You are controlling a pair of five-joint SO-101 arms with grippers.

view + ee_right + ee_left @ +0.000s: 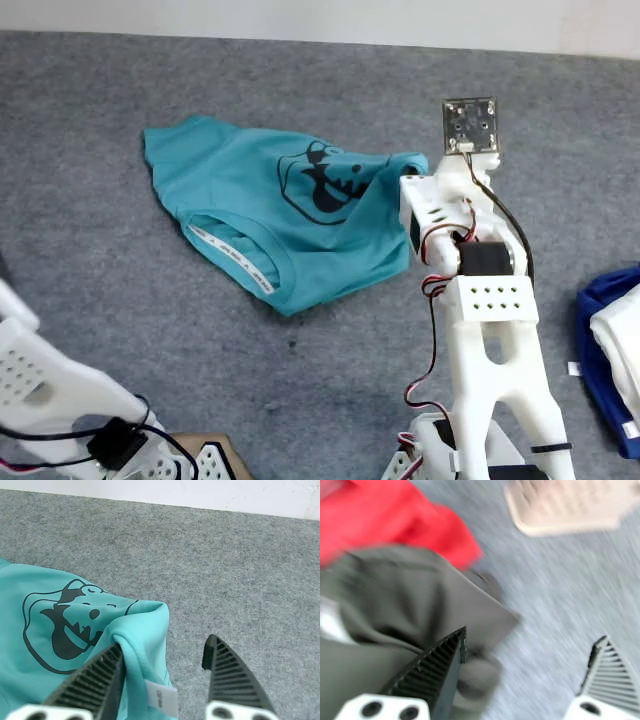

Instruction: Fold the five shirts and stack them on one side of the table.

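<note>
A teal shirt [290, 215] with a black print lies crumpled and partly folded on the grey carpeted table [150, 330]. The right arm [490, 300] stretches to the shirt's right corner. My right gripper [165, 647] hangs open over that bunched corner [142, 625]; the cloth with its white tag lies against one finger [100, 672], not pinched. My left gripper [532, 637] is open just above a grey shirt [385, 605], beside a red shirt [385, 515]. The left arm [60, 400] sits at the table's near left corner.
A blue shirt [600, 340] with a white one [625, 340] on it lies at the right edge. A beige ribbed object [570, 505] lies beyond the left gripper. A brown patch [205, 445] shows by the left arm's base.
</note>
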